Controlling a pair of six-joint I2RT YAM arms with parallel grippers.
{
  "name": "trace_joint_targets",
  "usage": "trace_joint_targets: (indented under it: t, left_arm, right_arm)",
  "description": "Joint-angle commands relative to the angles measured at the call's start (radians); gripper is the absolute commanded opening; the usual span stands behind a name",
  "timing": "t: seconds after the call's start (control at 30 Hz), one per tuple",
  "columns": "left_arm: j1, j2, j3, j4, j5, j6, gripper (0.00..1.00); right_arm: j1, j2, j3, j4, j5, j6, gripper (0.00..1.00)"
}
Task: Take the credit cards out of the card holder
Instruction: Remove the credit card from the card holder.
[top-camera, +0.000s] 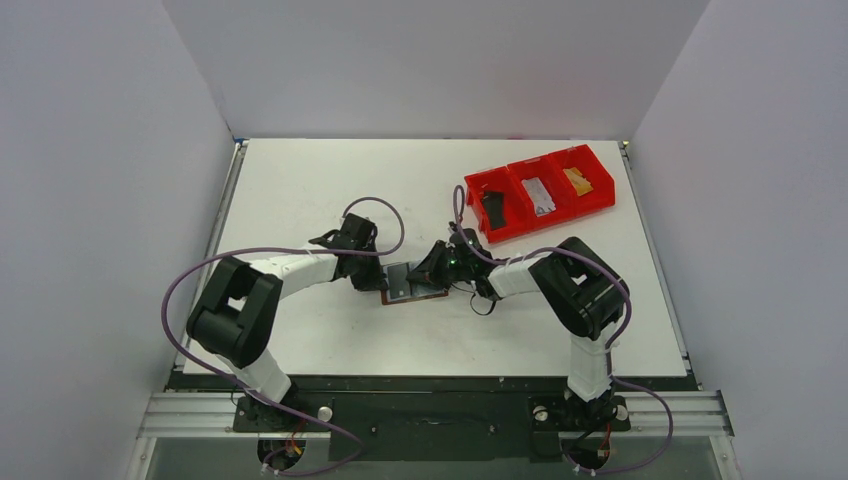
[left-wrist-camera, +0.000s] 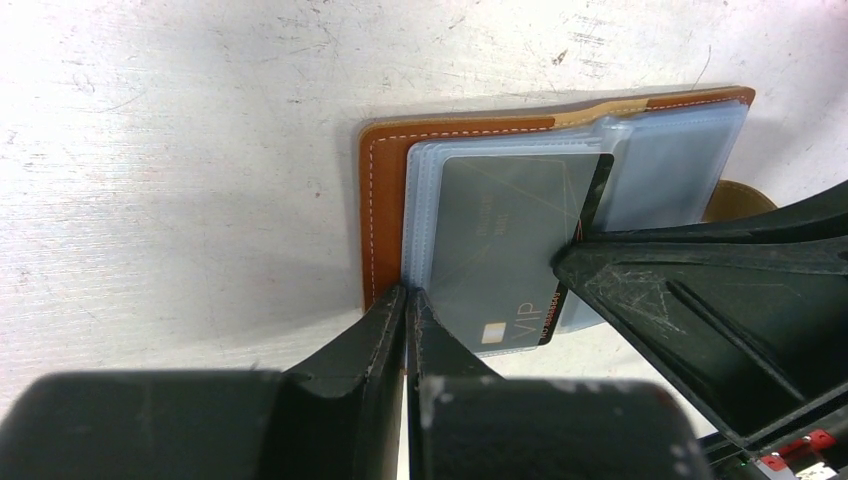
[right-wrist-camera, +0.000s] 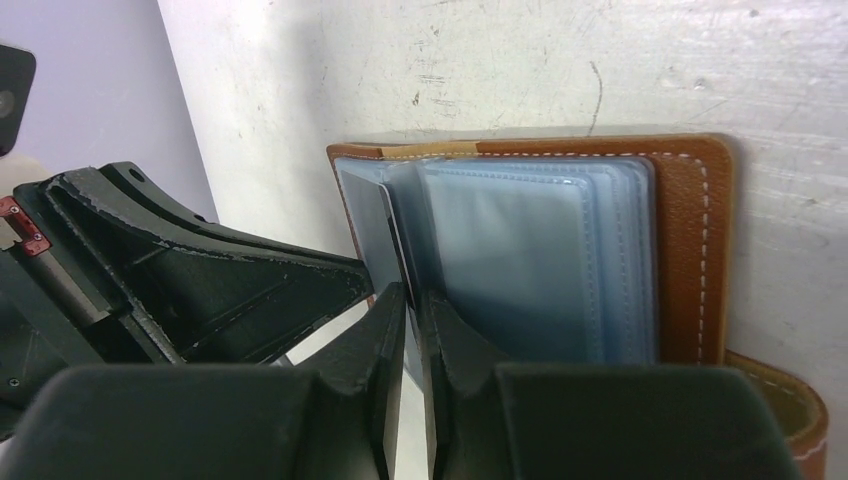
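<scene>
The brown leather card holder (top-camera: 402, 283) lies open on the table between both grippers, its pale blue sleeves (right-wrist-camera: 530, 260) facing up. A grey credit card (left-wrist-camera: 500, 240) with a black edge and "VIP" print sits askew, partly out of a sleeve. My left gripper (left-wrist-camera: 408, 293) is shut on the card holder's left edge, where leather (left-wrist-camera: 385, 200) meets sleeves. My right gripper (right-wrist-camera: 412, 292) pinches the dark credit card (right-wrist-camera: 372, 230) edge between its tips. In the top view the left gripper (top-camera: 375, 272) and right gripper (top-camera: 437, 268) flank the holder.
A red three-compartment bin (top-camera: 600, 200) stands at the back right, with a black item (top-camera: 493, 208), a pale card (top-camera: 541, 195) and a yellowish card (top-camera: 577, 180). The holder's closing tab (right-wrist-camera: 790, 400) sticks out on the side away from the left gripper. White walls enclose the table.
</scene>
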Motion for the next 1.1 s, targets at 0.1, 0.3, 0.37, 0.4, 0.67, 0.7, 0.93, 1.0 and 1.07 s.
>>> trace_joint_targets:
  t: [0.1, 0.3, 0.37, 0.4, 0.67, 0.7, 0.93, 1.0, 1.07]
  left_arm:
    - [-0.019, 0.075, -0.007, 0.009, -0.030, -0.005, 0.00]
    - [-0.015, 0.075, -0.014, -0.003, -0.045, -0.025, 0.00]
    - [-0.012, 0.075, -0.023, -0.002, -0.046, -0.031, 0.00]
    - [-0.010, 0.073, -0.029, -0.002, -0.047, -0.035, 0.00]
    - [-0.002, 0.066, -0.057, -0.002, -0.058, -0.048, 0.00]
    - [-0.001, 0.065, -0.061, 0.000, -0.059, -0.051, 0.00]
    - [0.003, 0.066, -0.083, 0.013, -0.060, -0.069, 0.00]
    - [0.005, 0.062, -0.091, 0.016, -0.062, -0.074, 0.00]
    - [0.007, 0.059, -0.096, 0.019, -0.062, -0.075, 0.00]
  right_arm:
    - [0.020, -0.017, 0.003, 0.127, -0.073, 0.025, 0.01]
    - [0.005, -0.024, -0.017, 0.128, -0.068, 0.021, 0.00]
    - [-0.007, -0.029, -0.027, 0.128, -0.067, 0.013, 0.00]
    - [-0.017, -0.033, -0.033, 0.126, -0.065, 0.010, 0.00]
    - [-0.060, -0.059, -0.041, 0.023, -0.038, -0.086, 0.00]
    - [-0.063, -0.063, -0.046, 0.018, -0.034, -0.090, 0.00]
    - [-0.084, -0.069, -0.066, -0.005, -0.024, -0.132, 0.00]
    - [-0.088, -0.072, -0.074, -0.004, -0.025, -0.139, 0.00]
    - [-0.093, -0.075, -0.080, -0.007, -0.026, -0.148, 0.00]
